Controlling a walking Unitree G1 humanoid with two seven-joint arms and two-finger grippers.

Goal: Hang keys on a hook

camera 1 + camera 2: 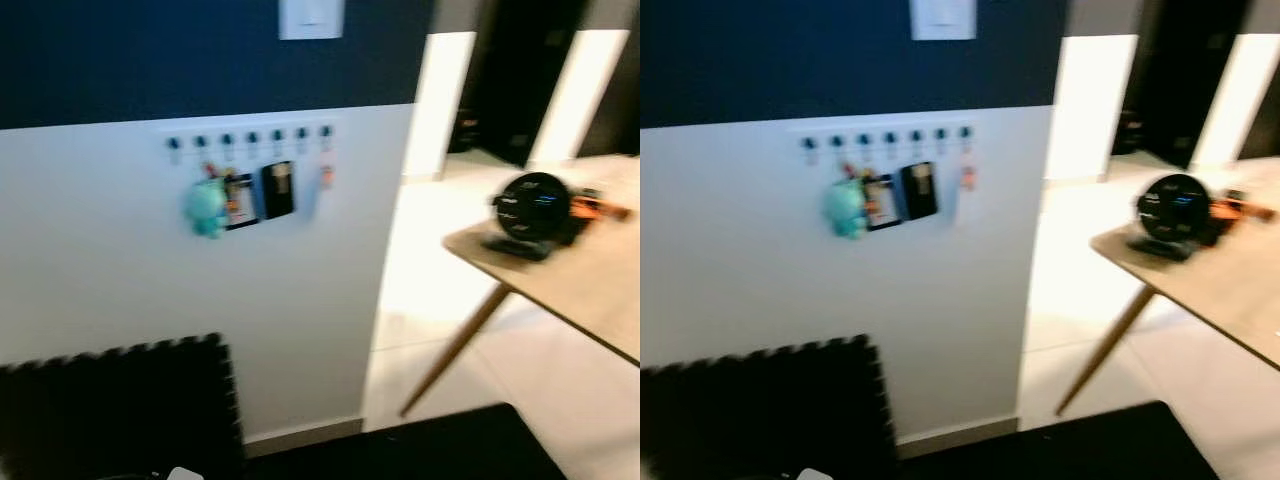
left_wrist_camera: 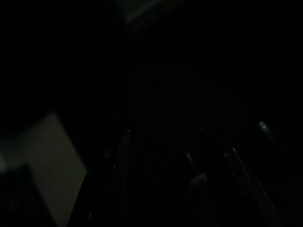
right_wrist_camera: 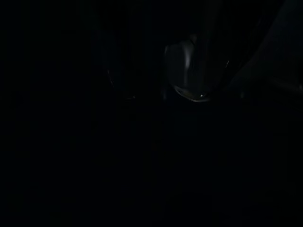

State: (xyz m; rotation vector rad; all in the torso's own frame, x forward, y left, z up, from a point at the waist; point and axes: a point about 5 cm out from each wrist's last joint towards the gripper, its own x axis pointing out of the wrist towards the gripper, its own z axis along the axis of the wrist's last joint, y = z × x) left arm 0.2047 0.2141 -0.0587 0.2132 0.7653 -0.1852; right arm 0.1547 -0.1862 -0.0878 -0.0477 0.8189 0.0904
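Both grippers sit in near-total darkness in the wrist views, so I cannot tell how their fingers stand or whether either holds anything. Up on the white wall ahead, a row of hooks point(image 1: 250, 138) carries a teal plush keychain point(image 1: 205, 208), a black key fob point(image 1: 277, 189) and small tags; a wooden table point(image 1: 590, 285) stands right.

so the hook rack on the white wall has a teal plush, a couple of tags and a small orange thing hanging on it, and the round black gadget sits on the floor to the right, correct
Not quite. The round black gadget sits on the wooden table to the right, not on the floor, as the left eye view shows. The rest holds: the hook rack on the white wall carries a teal plush, a couple of tags and a small orange thing.
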